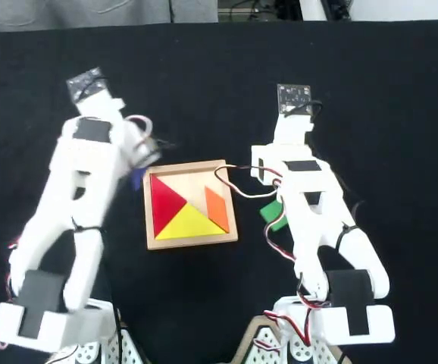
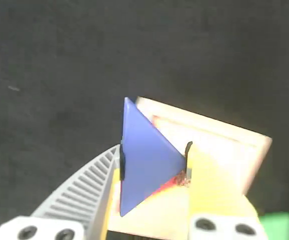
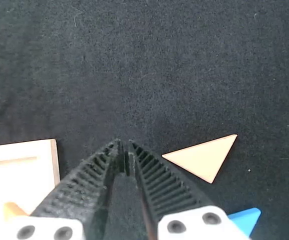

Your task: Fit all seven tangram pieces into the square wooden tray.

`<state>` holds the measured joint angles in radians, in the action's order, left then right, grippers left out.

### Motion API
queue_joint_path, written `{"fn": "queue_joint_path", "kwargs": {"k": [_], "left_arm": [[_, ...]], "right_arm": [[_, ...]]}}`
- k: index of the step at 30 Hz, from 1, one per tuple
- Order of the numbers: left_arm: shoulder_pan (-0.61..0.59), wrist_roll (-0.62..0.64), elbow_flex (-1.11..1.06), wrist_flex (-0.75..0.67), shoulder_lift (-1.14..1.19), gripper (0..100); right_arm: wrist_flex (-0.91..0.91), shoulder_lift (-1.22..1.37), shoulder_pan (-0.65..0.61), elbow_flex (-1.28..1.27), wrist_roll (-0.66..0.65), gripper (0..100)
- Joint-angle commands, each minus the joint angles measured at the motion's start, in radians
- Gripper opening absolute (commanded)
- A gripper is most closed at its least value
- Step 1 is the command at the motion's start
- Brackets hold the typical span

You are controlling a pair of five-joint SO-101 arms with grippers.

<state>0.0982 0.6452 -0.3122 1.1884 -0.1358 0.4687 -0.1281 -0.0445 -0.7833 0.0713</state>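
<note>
Left gripper (image 2: pixel 153 157) pinches a flat blue triangular piece (image 2: pixel 144 165) on edge, seemingly just over the square wooden tray's (image 2: pixel 254 142) left rim. Right gripper (image 3: pixel 123 156), fingers pressed together on nothing, hangs over the black tabletop (image 3: pixel 184 60) beside a pale wooden triangle (image 3: pixel 203 157).

Light soft and even; cannot tell where it comes from. Big black table (image 1: pixel 204 76) soaks up light, stays very dark, almost no shadows seen on it. In high view white arms (image 1: pixel 310 212) look very bright against it. In left wrist view wooden tray (image 2: pixel 244 145) washed out, far rim nearly white with glare. There blue triangle (image 2: pixel 144 160) evenly lit, no shine. In right wrist view pale triangle (image 3: pixel 202 157) glows bright on dark cloth.
</note>
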Motion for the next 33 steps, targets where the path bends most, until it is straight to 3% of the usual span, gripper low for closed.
{"fn": "queue_joint_path", "kwargs": {"k": [1,9,14,21,33], "left_arm": [[0.127,0.219,0.05,-0.015,-0.064,14],[0.337,0.238,-0.01,-0.304,0.057,13],[0.367,0.405,-0.01,-0.433,0.158,13],[0.351,0.615,-0.019,-0.43,0.238,13],[0.303,0.628,-0.01,-0.462,0.342,14]], "right_arm": [[-0.012,-0.054,0.089,0.013,0.002,1.2],[-0.012,-0.054,0.242,0.031,0.137,1.2],[-0.014,-0.054,0.278,0.033,0.137,1.2],[-0.015,-0.054,0.278,0.035,0.137,1.2],[-0.015,-0.054,0.272,0.035,0.137,1.2]]}}
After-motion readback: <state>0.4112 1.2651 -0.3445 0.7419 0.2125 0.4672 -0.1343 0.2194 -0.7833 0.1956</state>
